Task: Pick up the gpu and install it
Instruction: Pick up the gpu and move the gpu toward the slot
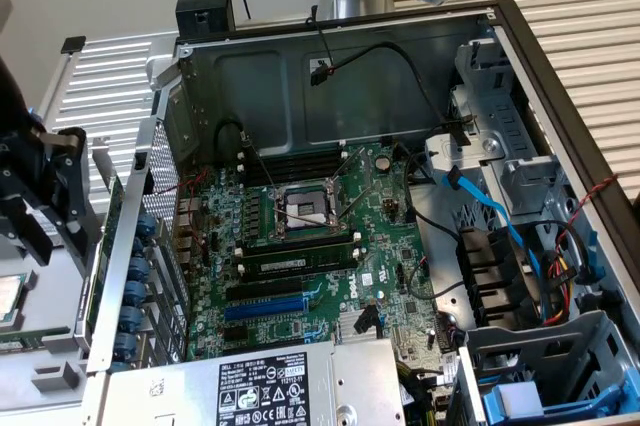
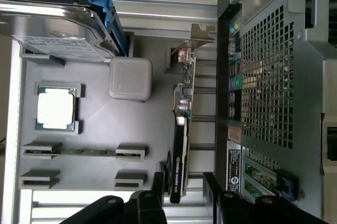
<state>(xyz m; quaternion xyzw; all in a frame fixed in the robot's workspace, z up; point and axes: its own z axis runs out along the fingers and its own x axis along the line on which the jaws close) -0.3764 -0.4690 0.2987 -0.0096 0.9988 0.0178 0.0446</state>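
My fingers [image 2: 211,187] stand released and spread, one on each side of the gpu [image 2: 181,129], not clamped on it. The gpu stands on its long edge along the edge of the matte grey tray [image 2: 105,129], just beside the computer case [image 2: 268,77]. It is a thin green board with a glossy black plastic shroud at the end between my fingers and a bent silver bracket at the far end. The case wall beside it is perforated sheet metal.

Exterior overlooks open case [image 1: 270,86]; wrist closely faces gpu [image 2: 179,163].
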